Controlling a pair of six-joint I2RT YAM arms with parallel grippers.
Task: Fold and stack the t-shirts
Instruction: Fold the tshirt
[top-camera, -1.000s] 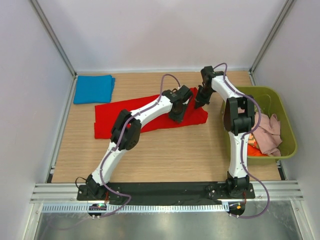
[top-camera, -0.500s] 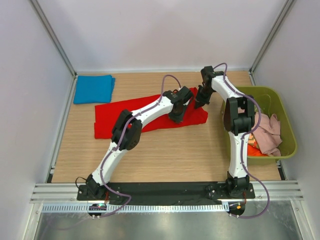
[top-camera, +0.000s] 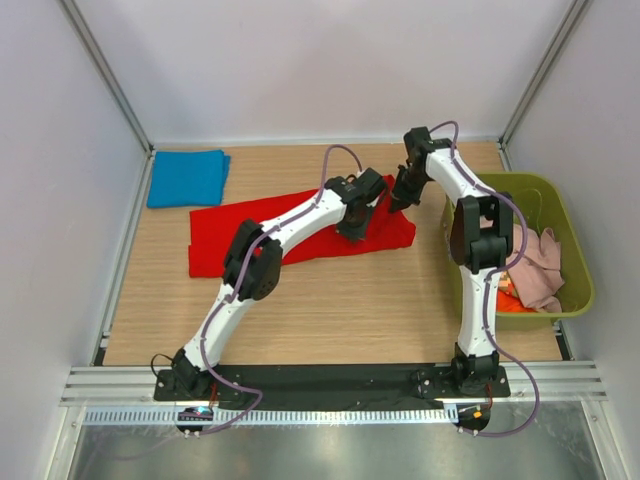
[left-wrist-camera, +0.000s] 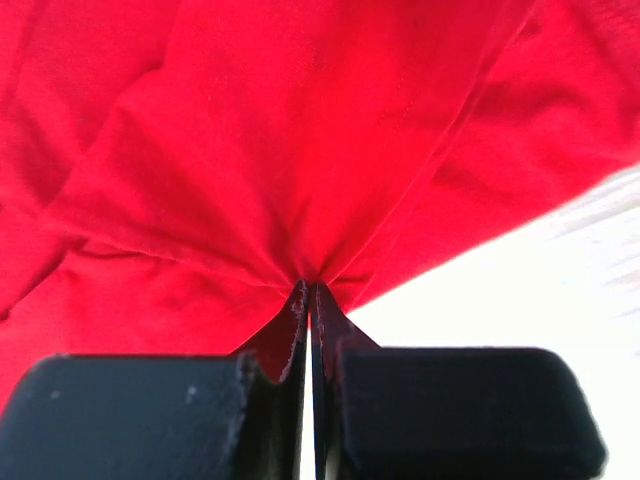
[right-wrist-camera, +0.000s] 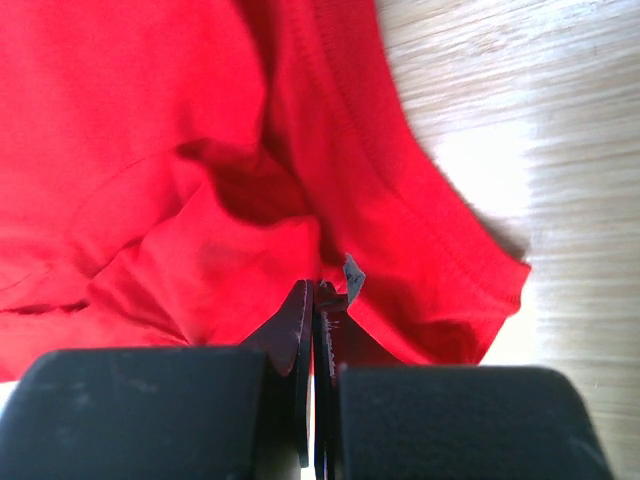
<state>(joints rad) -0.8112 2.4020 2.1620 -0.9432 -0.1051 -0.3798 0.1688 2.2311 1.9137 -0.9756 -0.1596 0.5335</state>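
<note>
Found left pincer (left-wrist-camera: 311, 292) clenched on bunched red t-shirt (left-wrist-camera: 250, 150); right pincer (right-wrist-camera: 314, 292) likewise clenched, apparently on its sleeve hem, near right end of shirt.

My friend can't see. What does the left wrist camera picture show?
The left gripper is shut, pinching a bunched fold of the red t-shirt, which fills most of the picture. Pale table shows at the lower right.
</note>
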